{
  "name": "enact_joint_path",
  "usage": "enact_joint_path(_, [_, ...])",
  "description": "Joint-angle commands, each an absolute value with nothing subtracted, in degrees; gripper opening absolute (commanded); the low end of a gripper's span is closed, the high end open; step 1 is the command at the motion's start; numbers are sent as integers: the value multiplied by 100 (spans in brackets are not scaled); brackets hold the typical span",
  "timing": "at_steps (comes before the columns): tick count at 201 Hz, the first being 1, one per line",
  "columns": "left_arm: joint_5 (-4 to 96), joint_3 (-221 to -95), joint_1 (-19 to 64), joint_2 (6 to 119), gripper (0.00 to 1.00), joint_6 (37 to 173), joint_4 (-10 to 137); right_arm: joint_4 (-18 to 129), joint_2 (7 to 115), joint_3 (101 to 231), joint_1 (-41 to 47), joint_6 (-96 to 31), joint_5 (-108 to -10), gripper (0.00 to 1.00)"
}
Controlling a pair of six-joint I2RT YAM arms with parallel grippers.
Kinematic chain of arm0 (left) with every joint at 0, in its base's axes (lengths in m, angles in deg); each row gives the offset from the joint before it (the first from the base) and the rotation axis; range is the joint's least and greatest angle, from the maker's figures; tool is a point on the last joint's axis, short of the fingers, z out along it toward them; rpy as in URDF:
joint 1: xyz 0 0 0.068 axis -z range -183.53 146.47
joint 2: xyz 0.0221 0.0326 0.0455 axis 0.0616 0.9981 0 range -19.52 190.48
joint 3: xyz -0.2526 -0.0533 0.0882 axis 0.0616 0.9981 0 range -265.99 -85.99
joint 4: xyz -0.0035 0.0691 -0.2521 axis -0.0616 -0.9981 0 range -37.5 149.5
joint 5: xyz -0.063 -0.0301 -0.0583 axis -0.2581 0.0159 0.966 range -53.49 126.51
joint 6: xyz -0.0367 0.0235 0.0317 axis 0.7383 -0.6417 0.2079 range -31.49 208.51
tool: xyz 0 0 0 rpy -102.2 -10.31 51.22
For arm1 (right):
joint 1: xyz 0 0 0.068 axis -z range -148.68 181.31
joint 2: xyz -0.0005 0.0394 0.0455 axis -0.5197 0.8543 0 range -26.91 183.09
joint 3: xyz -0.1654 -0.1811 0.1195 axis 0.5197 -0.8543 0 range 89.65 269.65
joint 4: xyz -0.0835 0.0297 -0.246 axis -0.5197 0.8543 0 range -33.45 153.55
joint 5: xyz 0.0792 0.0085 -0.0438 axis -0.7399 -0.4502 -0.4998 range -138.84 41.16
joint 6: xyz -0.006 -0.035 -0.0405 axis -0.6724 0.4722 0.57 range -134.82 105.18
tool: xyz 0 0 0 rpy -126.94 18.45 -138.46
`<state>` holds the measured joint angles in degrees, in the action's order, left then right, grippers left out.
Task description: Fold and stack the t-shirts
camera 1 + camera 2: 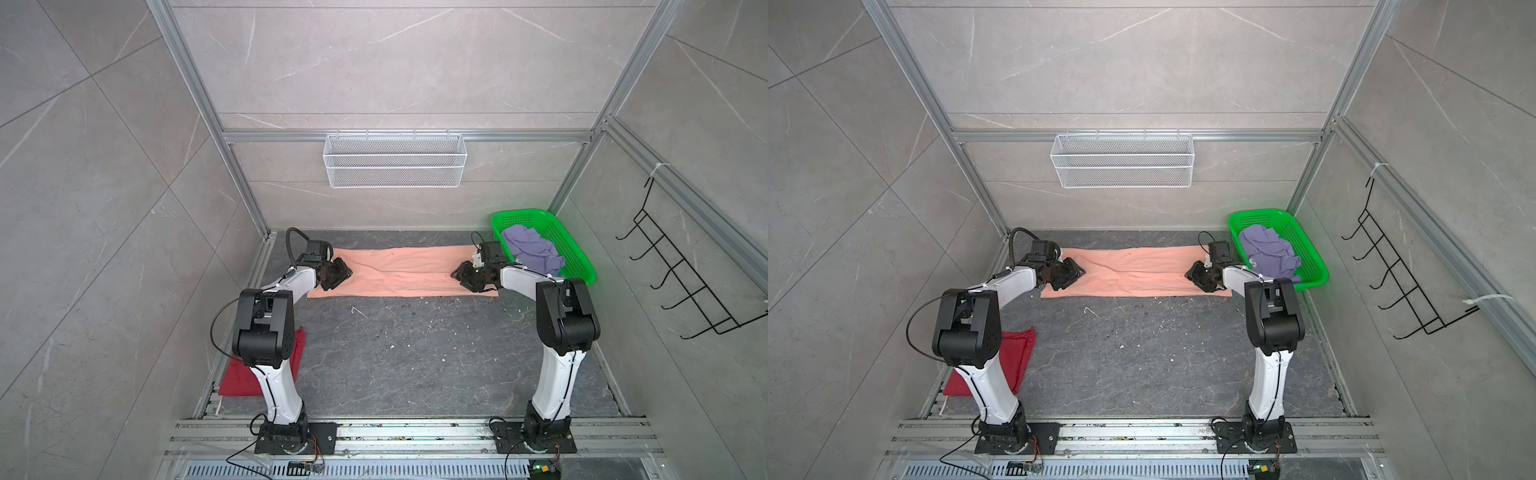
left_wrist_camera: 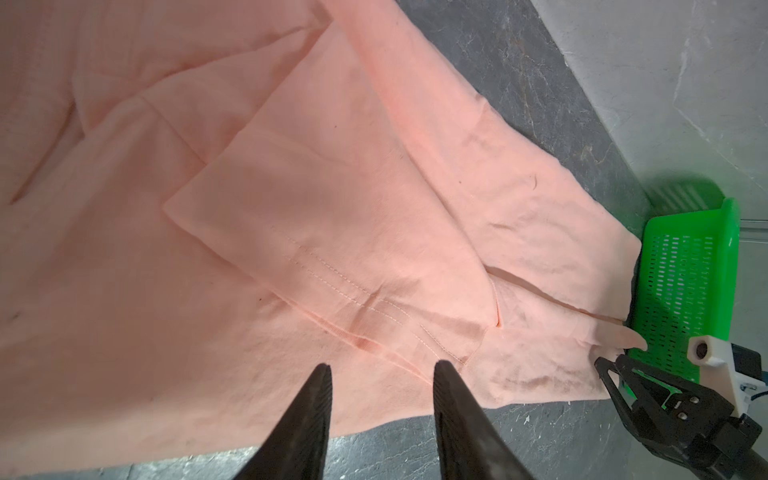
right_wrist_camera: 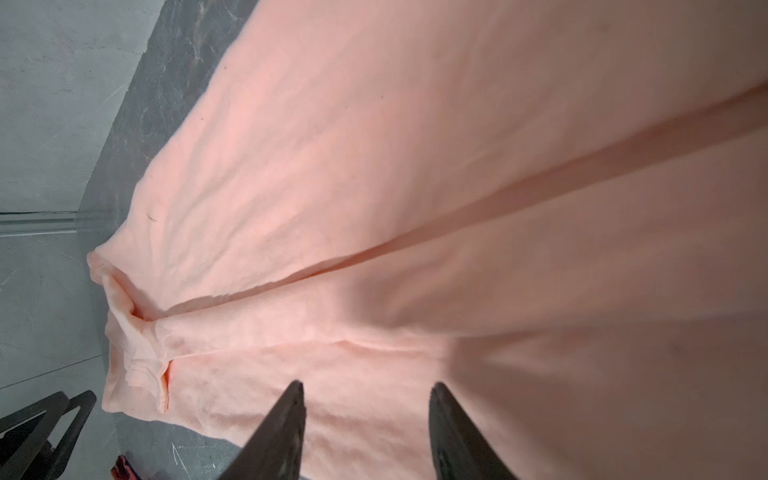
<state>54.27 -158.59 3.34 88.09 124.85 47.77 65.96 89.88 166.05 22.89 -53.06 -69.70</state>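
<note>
- Three tees in view; I see the peach tee (image 1: 399,272) spread as a long band across the far side of the table (image 1: 415,353), its long edges folded in toward the middle.
- Left gripper (image 1: 338,276) sits low over its left end, right gripper (image 1: 463,274) over its right end.
- Left wrist view: fingers (image 2: 318,399) parted, gap clear, gripping nothing; cloth right under the tips.
- Right wrist view: fingers (image 3: 286,415) likewise apart, nothing between them; I can't tell if the tips touch the cloth.
- Dark red tee (image 1: 232,380) lies folded at the near left, partly behind the left arm.
- Lavender tee (image 1: 532,249) is crumpled in the green basket (image 1: 577,257), far right corner; the peach tee's right end lies just beside it.
</note>
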Motion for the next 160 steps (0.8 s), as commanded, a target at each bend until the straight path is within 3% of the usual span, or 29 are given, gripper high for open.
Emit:
enact_joint_path(1, [5321, -15905, 419, 8397, 44, 12327, 4785, 6435, 9171, 16931, 2093, -5572, -7020, 50])
enact_joint_path(65, [5062, -15920, 656, 8339, 45, 12189, 4285, 6376, 9266, 17045, 1602, -5849, -7058, 50])
enact_joint_path(160, [4649, -16346, 989, 9120, 48, 12813, 4366, 6339, 9299, 17000, 1485, -5908, -7020, 51])
